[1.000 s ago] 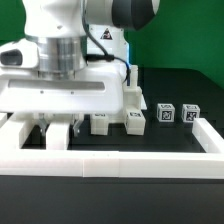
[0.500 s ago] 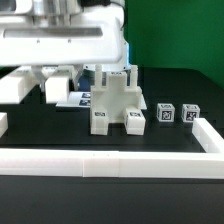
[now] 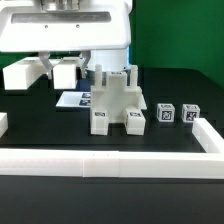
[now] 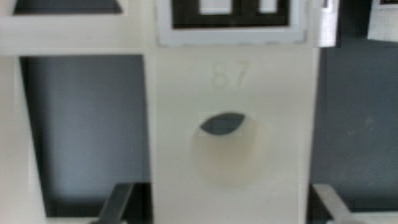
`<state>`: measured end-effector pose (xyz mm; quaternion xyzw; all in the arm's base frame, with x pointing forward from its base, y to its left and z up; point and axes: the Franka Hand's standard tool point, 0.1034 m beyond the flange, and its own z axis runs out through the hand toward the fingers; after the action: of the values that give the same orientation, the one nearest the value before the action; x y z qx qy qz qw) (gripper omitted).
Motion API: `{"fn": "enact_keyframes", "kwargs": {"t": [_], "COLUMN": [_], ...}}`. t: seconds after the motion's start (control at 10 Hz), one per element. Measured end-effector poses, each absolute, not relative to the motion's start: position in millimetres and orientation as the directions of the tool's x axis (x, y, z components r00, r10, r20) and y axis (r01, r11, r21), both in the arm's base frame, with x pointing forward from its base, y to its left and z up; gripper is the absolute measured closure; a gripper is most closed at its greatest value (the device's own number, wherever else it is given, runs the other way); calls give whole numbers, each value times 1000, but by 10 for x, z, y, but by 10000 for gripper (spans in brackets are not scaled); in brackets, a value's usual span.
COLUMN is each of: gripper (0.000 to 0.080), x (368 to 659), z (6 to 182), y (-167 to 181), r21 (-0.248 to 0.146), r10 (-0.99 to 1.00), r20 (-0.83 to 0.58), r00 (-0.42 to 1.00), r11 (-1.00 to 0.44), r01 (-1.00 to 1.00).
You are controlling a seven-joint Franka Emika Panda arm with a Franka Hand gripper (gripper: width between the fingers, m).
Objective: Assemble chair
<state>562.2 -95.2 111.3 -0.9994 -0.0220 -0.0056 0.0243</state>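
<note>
My gripper (image 3: 58,72) hangs high at the exterior view's left, shut on a flat white chair panel (image 3: 20,72) that sticks out to the left, well above the table. In the wrist view this panel (image 4: 222,90) fills the space between my fingers (image 4: 125,203); it has a dark hole in its middle and a marker tag at one end. A white chair part (image 3: 112,100) with tags on its feet stands upright on the black table, right of and below my gripper.
Two small tagged white blocks (image 3: 165,113) (image 3: 188,114) sit right of the standing part. The marker board (image 3: 72,100) lies behind it on the left. A low white wall (image 3: 110,162) runs along the front and right sides.
My gripper has risen from table level beside the standing part to about level with its top, carrying the white panel up with it. The standing part is now uncovered.
</note>
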Motion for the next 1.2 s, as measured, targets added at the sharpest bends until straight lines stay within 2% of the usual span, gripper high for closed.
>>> {"fn": "enact_keyframes", "kwargs": {"t": [0.3, 0.5, 0.8, 1.1, 1.2], "gripper": [515, 515, 515, 515, 515], "x": [5437, 5357, 5455, 5432, 5409], "z": [1410, 1505, 1454, 1420, 1402], "y": [-787, -514, 10, -16, -7], "r21": [-76, -91, -94, -89, -71], "r10": [25, -39, -125, -82, -26], "r20": [34, 32, 15, 10, 2], "r00": [999, 999, 992, 997, 1000], "r11": [-997, -995, -988, -993, -997], "r01": [28, -36, -123, -81, -26]}}
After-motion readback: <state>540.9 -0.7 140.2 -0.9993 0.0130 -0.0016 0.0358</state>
